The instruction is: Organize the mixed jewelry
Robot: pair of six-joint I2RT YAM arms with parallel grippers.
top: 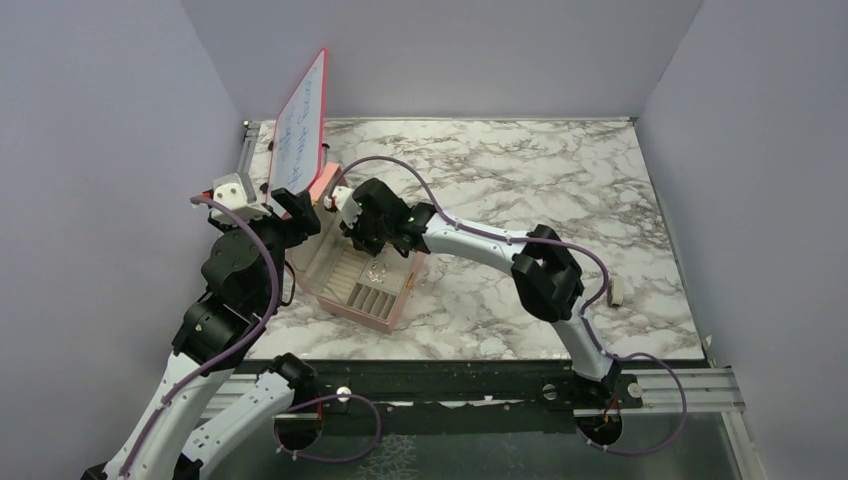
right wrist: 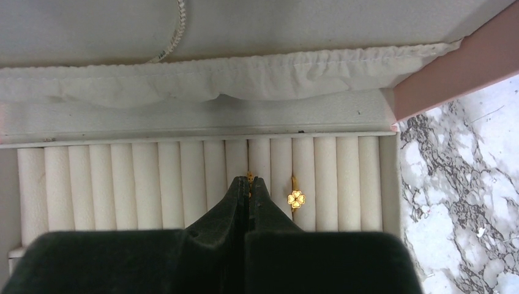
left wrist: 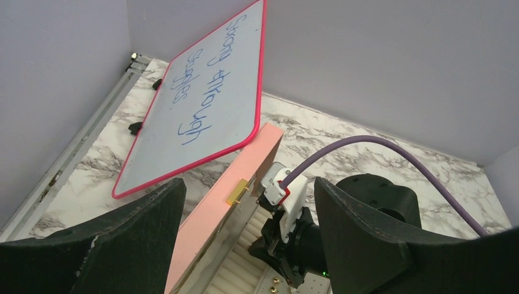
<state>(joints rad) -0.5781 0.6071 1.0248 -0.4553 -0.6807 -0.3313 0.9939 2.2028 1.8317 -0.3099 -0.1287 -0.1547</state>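
Note:
The pink box lies open with its beige ring rolls in view. My right gripper is shut, tips down on the rolls, pinching a tiny gold ring that only just shows between the tips. A gold clover ring sits in a slot just to its right. Small silvery pieces lie in a compartment, and two gold studs show below the right gripper. My left gripper is open, its fingers empty, held high above the box's pink wall at the box's left end.
A red-framed whiteboard with blue writing stands behind the box. The lid's white fabric pocket holds a silvery chain. A small white object lies on the marble at the right. Grey walls enclose the table.

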